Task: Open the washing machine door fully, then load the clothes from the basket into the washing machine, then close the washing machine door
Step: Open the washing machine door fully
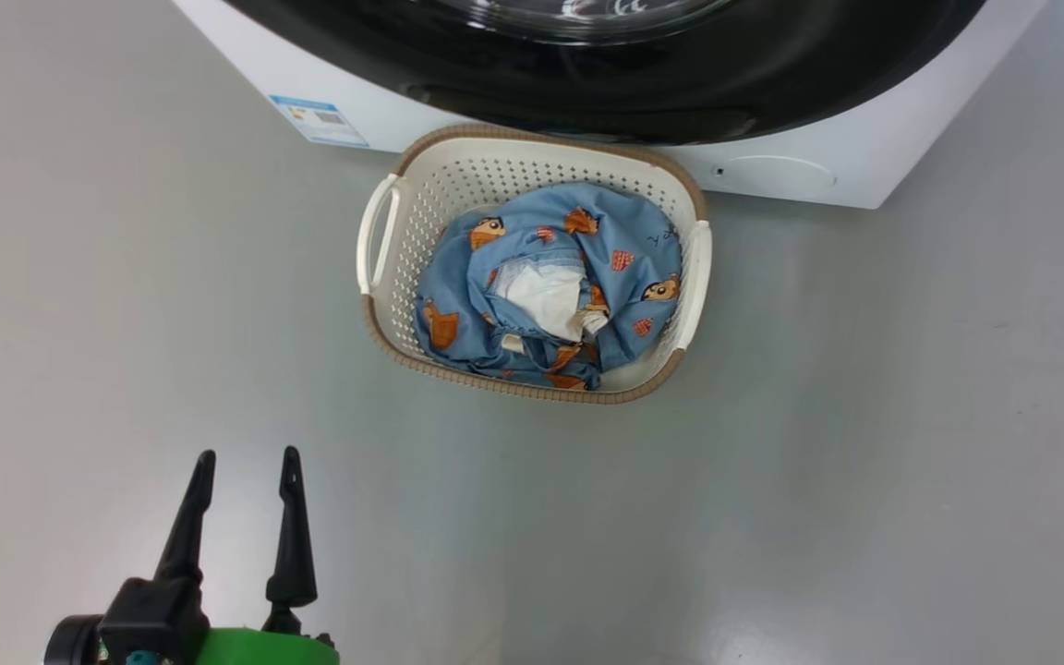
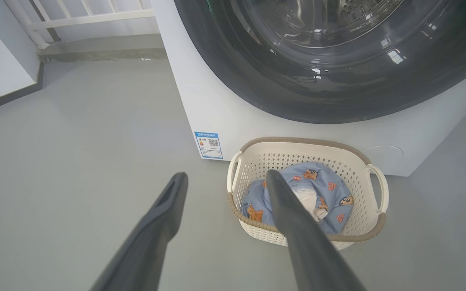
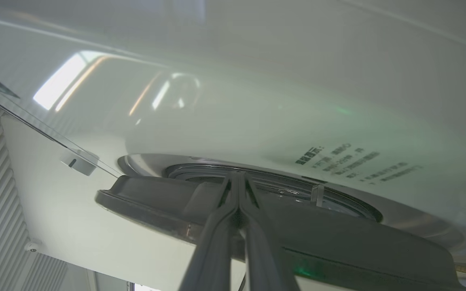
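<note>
On the grey floor (image 1: 864,462), just in front of the washing machine (image 1: 772,180), stood the basket (image 1: 495,171) with the clothes (image 1: 550,277) bundled inside. My left gripper (image 1: 248,455) hovered near and to the left, well apart from the basket, its fingers spread wide and empty. My right gripper (image 3: 237,178) had its fingers pressed together, tips at the rim of the washing machine door (image 1: 606,92); whether they touched it I could not tell. I judged the door stiff, glossy and slippery on its face, best taken at its rim. The clothes looked soft, light and limp; a pinch on the raised fold beside the white lining should lift them, with loose folds likely to trail.
</note>
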Tool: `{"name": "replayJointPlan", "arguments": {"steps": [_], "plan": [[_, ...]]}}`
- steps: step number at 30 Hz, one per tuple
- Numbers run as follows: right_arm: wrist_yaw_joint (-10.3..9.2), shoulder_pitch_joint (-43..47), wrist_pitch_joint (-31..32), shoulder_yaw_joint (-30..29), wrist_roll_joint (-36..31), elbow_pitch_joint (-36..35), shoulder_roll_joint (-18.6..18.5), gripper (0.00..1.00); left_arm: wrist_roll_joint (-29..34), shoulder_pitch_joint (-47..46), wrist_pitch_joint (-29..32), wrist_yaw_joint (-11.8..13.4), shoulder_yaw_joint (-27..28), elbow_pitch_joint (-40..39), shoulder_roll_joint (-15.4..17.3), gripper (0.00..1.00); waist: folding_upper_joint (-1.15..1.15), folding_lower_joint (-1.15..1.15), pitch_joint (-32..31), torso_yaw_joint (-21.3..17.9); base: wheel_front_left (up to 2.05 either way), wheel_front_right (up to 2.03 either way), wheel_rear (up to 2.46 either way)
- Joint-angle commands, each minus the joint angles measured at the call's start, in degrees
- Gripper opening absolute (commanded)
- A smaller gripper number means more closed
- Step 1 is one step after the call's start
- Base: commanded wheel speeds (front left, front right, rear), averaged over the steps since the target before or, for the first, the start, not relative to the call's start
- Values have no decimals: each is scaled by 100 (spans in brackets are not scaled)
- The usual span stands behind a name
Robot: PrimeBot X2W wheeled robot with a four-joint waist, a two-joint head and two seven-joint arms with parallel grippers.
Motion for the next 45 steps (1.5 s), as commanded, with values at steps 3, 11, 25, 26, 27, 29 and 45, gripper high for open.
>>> {"name": "replayJointPlan", "arguments": {"steps": [3,11,25,26,27,29,45], "plan": [[9,-181,32,119,-86,-139,-52,0,-121,-46,-36,89,107,-177,73,100,0,0,105,108,0,0,0],[9,-310,84,232,-93,-128,-156,0,-241,-30,-36,228,-24,-240,73,100,0,0,258,206,0,0,0],[9,-474,139,465,-97,-75,-214,0,-340,-134,-36,378,-170,-284,73,100,0,0,437,319,0,0,0],[9,-483,150,487,-94,-77,-211,0,-340,-141,-36,383,-177,-283,73,100,0,0,442,325,0,0,0],[9,-490,167,514,-93,-80,-208,0,-335,-149,-36,391,-189,-282,73,100,0,0,447,331,0,0,0],[9,-502,200,572,-96,-90,-202,0,-328,-165,-36,409,-219,-285,73,100,0,0,459,340,0,0,0],[9,-196,468,1282,-226,-326,-68,0,-325,-324,-36,498,-230,-167,73,100,0,0,174,165,0,0,0]]}}
